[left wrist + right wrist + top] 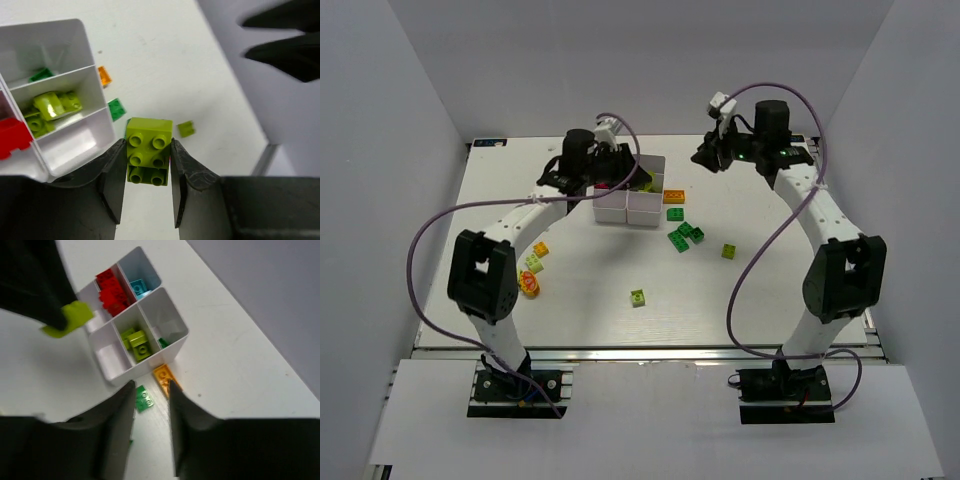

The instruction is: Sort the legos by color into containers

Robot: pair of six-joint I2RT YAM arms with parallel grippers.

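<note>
Legos: small studded bricks in several colours; some lie in the tray, some are loose on the table, and one is gripped in the air.
Tray (642, 212): white, with square open-topped compartments in two columns. It stands on the table (590, 325) toward the far side, left of the right gripper.
Left gripper (148, 145): clenched on a lime brick (149, 157), one finger pressed to each side, with the studs facing the wrist camera.
Held brick's place: lifted clear of the table, close to the end compartment (70, 142) next to the lime one. Whether it hangs over the tray or just beside it, I cannot tell.
Right gripper (151, 386): jaws parted with nothing between them, raised above the table off the tray's right side.
In the tray: red bricks (112, 290) fill one compartment, and a light blue brick (140, 287) lies in the one beside it. Lime bricks (136, 340) sit in the middle of the other column, with a dark green piece (162, 343) in the compartment next to them.
Loose by the tray: an orange brick (165, 376) lies just beside the tray wall. A dark green brick (144, 399) lies near it, seen through the gap of the right jaws.
Loose further out: a dark green cluster (685, 237), a lime cube (729, 250) to its right, and another lime piece (638, 297) mid-table.
Loose at left: a small group of bricks (533, 266) beside the left arm, with orange, lime and red among them.
</note>
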